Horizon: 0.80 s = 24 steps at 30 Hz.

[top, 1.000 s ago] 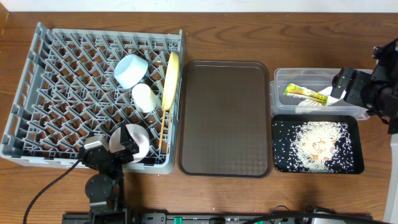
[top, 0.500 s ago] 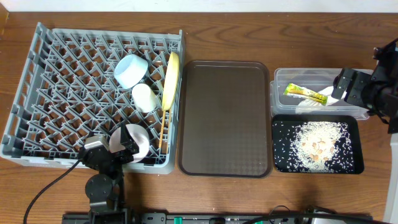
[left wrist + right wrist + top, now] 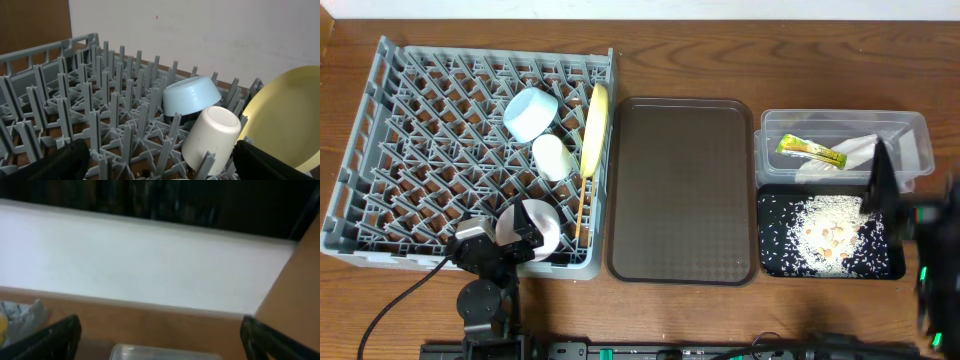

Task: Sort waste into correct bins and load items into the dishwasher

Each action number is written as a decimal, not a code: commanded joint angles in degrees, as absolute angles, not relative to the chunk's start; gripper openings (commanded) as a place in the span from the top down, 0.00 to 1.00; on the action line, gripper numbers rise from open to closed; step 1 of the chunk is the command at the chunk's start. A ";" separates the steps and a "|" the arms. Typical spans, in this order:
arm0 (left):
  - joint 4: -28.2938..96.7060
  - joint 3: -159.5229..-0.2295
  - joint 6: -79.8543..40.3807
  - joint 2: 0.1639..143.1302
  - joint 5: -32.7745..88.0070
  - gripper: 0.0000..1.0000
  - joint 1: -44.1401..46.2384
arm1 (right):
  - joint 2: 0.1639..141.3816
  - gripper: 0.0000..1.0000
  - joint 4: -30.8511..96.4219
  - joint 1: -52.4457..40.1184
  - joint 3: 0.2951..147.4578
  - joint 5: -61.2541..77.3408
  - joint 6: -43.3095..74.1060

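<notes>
Grey rack (image 3: pixel 420 150) loaded, clear tub (image 3: pixel 840 118) and black tray (image 3: pixel 761 235) filled: sorting looks done. Left pincer (image 3: pixel 162 161) and right pincer (image 3: pixel 160 340) gape wide, empty; parking them seems next.

We see a wooden table (image 3: pixel 720 50) with visible grain, a matt grey plastic dish rack (image 3: pixel 420 150), a finely textured brown serving tray (image 3: pixel 682 190), a clear glossy plastic tub (image 3: pixel 917 130), and a smooth white cup (image 3: pixel 212 132).

No readable text anywhere — the sachet wrapper (image 3: pixel 811 152) perhaps bears print, too small to read.
</notes>
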<state>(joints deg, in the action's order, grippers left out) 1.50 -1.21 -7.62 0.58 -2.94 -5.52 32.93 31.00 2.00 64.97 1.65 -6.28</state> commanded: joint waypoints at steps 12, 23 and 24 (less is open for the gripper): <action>3.86 -0.23 -7.11 0.23 -3.68 0.06 -5.43 | 2.02 0.01 -1.74 1.21 16.01 4.60 -7.31; 3.84 -0.23 -7.09 0.23 -3.68 0.06 -5.43 | 0.30 0.01 -12.64 1.19 0.73 4.56 -4.93; 3.84 -0.23 -7.11 0.23 -3.68 0.06 -5.43 | 0.30 0.01 -11.97 1.21 0.21 4.54 -4.71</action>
<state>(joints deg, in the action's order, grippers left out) 1.52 -1.28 -7.44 0.58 -2.96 -5.52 0.84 -12.34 1.52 2.39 4.32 -6.70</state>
